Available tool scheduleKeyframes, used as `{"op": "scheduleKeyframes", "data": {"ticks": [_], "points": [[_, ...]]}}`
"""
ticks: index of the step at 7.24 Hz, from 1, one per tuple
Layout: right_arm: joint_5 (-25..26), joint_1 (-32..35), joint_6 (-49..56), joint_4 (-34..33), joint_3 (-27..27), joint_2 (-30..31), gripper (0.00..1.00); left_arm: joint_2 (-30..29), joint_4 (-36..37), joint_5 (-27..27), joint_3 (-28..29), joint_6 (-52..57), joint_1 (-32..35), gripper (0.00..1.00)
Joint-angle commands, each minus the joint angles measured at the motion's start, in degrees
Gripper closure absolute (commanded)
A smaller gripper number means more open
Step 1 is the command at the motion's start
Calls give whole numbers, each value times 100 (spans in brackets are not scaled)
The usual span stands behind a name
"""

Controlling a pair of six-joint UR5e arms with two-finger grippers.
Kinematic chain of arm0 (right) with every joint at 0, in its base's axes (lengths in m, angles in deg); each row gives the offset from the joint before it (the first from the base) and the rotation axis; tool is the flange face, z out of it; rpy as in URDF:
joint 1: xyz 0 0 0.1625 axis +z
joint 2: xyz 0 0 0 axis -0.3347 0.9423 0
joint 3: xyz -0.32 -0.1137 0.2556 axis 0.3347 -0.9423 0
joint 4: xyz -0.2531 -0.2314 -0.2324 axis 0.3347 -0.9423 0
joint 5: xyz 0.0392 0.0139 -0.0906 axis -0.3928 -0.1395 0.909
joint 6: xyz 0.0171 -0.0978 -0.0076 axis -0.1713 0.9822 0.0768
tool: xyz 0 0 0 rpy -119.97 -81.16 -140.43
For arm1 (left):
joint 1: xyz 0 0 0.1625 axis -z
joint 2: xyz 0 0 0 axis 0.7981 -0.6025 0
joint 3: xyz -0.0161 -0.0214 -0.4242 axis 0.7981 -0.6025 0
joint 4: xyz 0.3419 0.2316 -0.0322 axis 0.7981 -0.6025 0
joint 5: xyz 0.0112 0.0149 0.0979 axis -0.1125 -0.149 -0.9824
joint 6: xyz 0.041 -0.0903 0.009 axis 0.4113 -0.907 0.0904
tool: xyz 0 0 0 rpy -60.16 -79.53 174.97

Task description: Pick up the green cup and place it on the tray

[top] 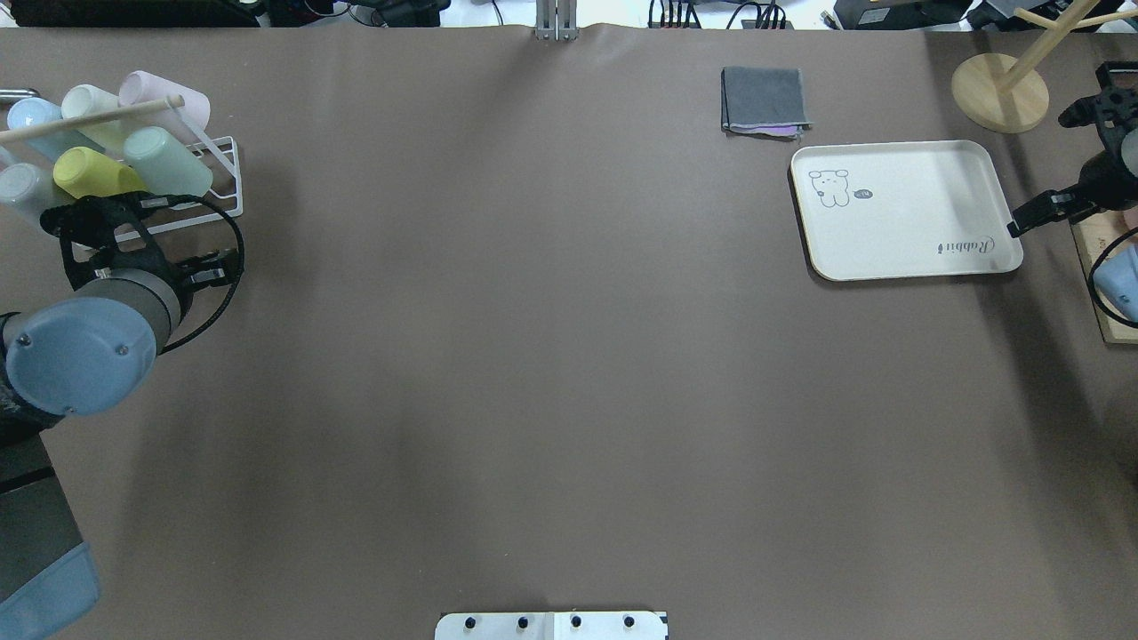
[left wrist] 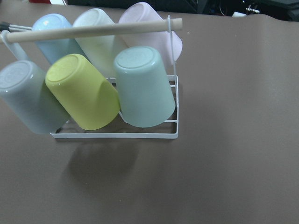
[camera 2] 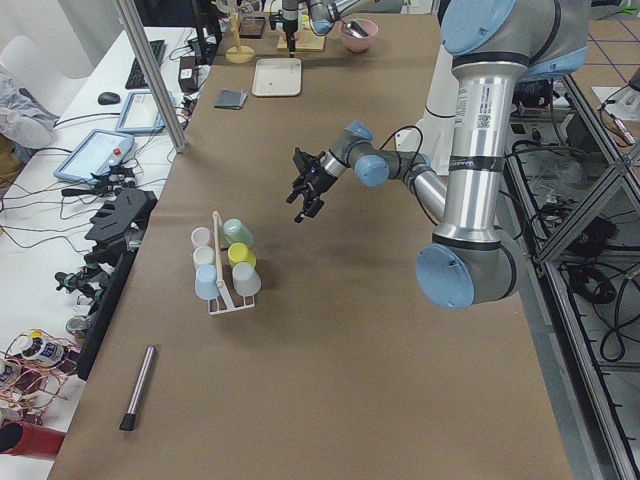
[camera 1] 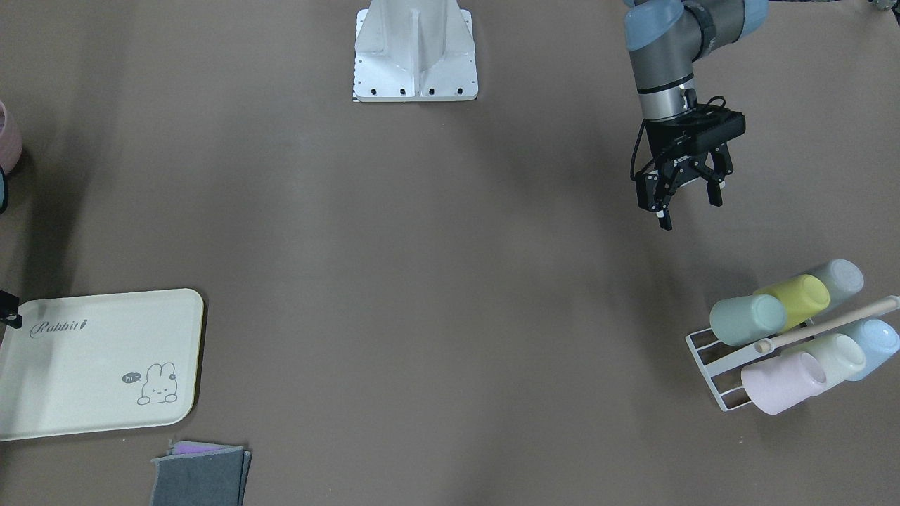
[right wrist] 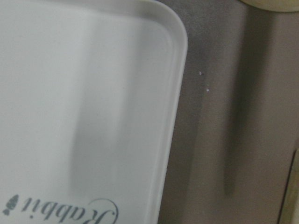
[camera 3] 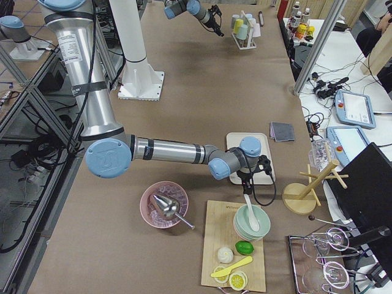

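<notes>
The left hand (camera 1: 690,211) hangs above the bare bench (camera 1: 436,281) with its 2 fingers spread apart and nothing between them. They point down and toward 6 o'clock in the front-facing view. Its arm comes in from 12 o'clock, the wrist bent downward.

At 5 o'clock from that hand, well apart from it, the green cup (camera 1: 745,320) lies tilted on a white wire rack (camera 1: 706,358). Its base faces the left wrist camera. It touches a yellow cup (camera 1: 794,299) at its side, and a wooden rod (camera 1: 830,322) runs over the rack. The rack holds 6 cups in all.

The tray (camera 1: 84,372) lies flat at 8 o'clock in the same view, far across the bench from the rack. It reads "Rabbit" in script, and a small bunny drawing has a "hi" speech bubble.

The right hand (top: 1033,213) sits at the tray's edge near the script; it is spread.
</notes>
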Motion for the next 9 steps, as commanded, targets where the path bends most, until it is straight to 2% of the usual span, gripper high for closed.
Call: {"op": "scheduleKeyframes", "data": {"ticks": [1,2,4,6,7,9], "points": [[7,-44,-10,86,-53,-74,9,195,-1433,-736,947,-152,-159,2],[15,-45,-10,86,-70,-74,13,188,-2006,-1225,1456,-125,-176,2],[15,-45,-10,95,-219,-117,13,126,-2337,-2193,1672,506,-325,2],[-2,-45,-10,95,-272,-118,19,29,-3071,-2451,1707,638,-317,2],[-2,-45,-10,95,-272,-118,26,-136,-3398,-2409,1986,831,-317,2],[7,-45,-10,95,-272,-144,45,-460,-4161,-2321,2916,868,-326,3]]}}
